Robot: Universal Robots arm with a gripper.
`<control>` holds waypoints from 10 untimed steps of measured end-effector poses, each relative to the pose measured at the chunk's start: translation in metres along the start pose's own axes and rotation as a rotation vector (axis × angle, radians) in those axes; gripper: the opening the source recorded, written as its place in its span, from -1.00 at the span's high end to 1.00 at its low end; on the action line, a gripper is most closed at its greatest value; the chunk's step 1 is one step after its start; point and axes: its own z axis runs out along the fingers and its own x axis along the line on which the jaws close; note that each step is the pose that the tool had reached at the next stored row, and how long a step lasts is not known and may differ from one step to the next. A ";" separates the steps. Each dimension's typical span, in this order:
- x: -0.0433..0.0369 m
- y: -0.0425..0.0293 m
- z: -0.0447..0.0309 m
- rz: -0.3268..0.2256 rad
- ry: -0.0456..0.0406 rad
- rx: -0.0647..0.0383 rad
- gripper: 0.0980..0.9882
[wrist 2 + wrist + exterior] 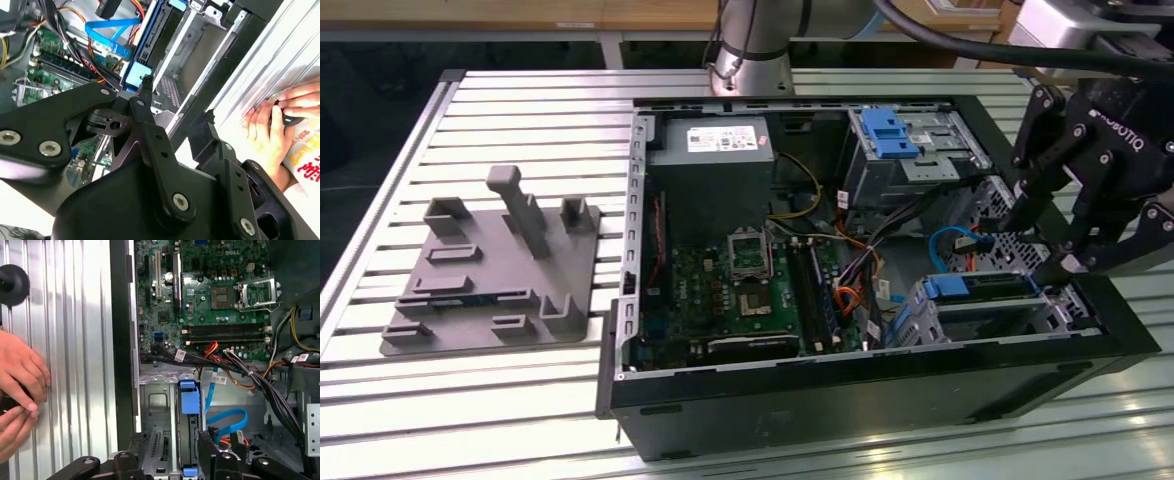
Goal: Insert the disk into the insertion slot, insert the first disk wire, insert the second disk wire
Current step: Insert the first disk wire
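Grey rectangular disk [189, 402] in blue plastic carrier is seated in the silver perforated sheet-metal insertion slot [157, 405]; the black angular gripper [177, 97] is spread open near it.

The disk [987, 287] sits in the insertion slot [917, 322], inside the computer case [854, 400].

The exterior view looks obliquely down on the whole computer case [854, 390]. Both wrist views face into it at close range, sharing the drive cage [172, 92] [157, 407].
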 end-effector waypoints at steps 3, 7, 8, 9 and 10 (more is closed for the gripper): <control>-0.0031 0.0003 -0.0001 0.017 0.0003 0.002 -0.03; -0.0179 0.0013 -0.0009 0.017 0.0155 0.003 -0.03; -0.0212 0.0015 -0.0010 0.017 0.0223 0.004 -0.03; -0.0245 0.0017 -0.0013 0.017 0.0304 0.005 -0.03; -0.0281 0.0019 -0.0014 0.017 0.0391 0.005 -0.03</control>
